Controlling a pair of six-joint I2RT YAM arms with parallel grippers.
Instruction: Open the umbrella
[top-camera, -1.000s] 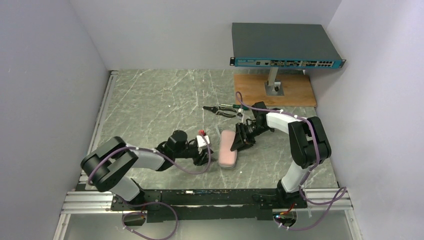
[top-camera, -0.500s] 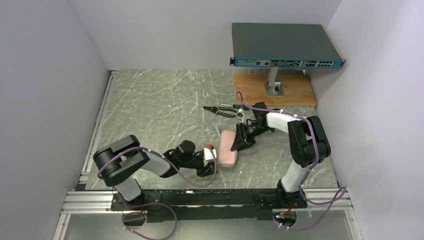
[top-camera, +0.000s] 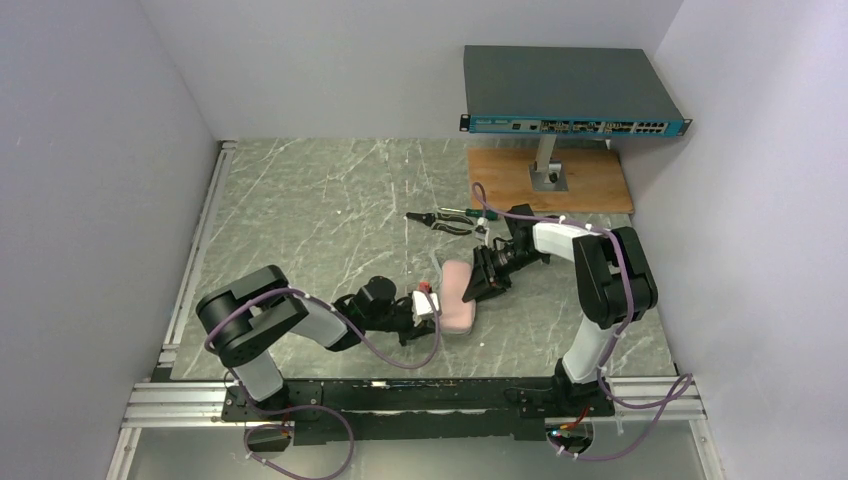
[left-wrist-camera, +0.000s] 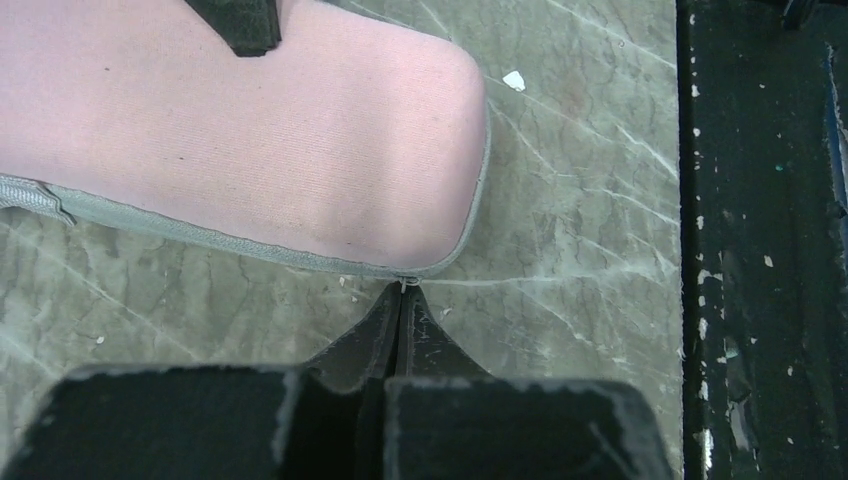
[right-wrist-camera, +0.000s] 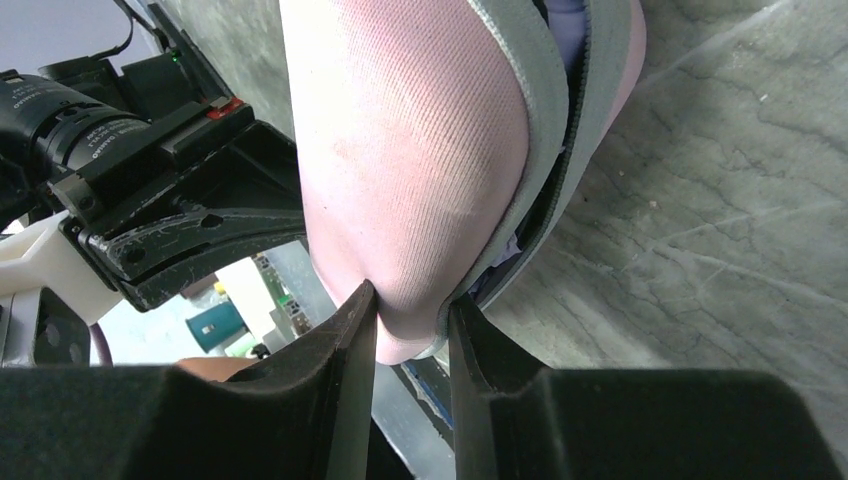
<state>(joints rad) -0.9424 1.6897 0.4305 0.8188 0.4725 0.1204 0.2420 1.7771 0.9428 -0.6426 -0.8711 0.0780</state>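
A pink zippered case (top-camera: 457, 297) with a grey zip band lies on the marble table between both arms. The umbrella is hidden inside it; only a sliver of lilac fabric (right-wrist-camera: 563, 35) shows through the gap in the zip. My left gripper (top-camera: 431, 306) is at the case's near corner. Its tips (left-wrist-camera: 403, 292) are pressed together on the small metal zip pull at the grey band (left-wrist-camera: 250, 250). My right gripper (right-wrist-camera: 410, 318) pinches the pink upper flap (right-wrist-camera: 410, 150) at the case's right side, lifted a little off the table.
Pliers (top-camera: 441, 220) lie on the table behind the case. A network switch (top-camera: 570, 95) stands on a post over a wooden board (top-camera: 590, 185) at the back right. The black front rail (left-wrist-camera: 760, 250) runs close beside the case's near end.
My left arm has swung right to the case's near corner and its jaws have shut. The right jaws have tightened on the right side, and the case has shifted slightly.
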